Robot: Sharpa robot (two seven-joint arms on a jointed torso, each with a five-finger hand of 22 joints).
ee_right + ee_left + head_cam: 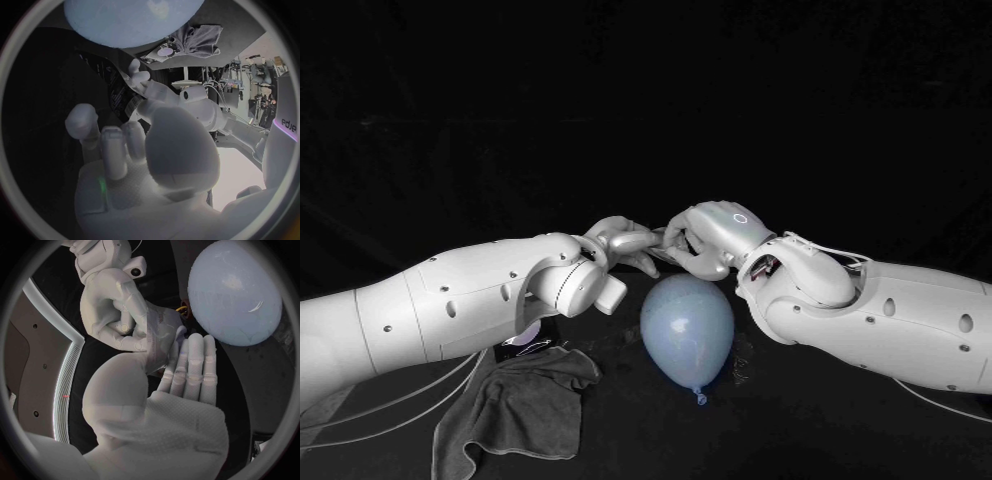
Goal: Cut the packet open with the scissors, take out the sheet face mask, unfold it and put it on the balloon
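Nearest lies one dark cloth (516, 400), partly tucked under the left arm. One balloon (687, 328) rests on the table (783, 435) beyond it. Behind the balloon, the left hand (625, 243) and right hand (711, 236) meet. A pale packet (161, 337) shows between them, but I can't tell whether either hand grips it.

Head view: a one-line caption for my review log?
The left hand and right hand come close together just beyond the balloon; a dark cloth lies nearer the robot, on its left.

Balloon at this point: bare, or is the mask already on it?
Bare. The balloon lies uncovered on the table; the right hand pinches a printed packet near it, against the left hand.
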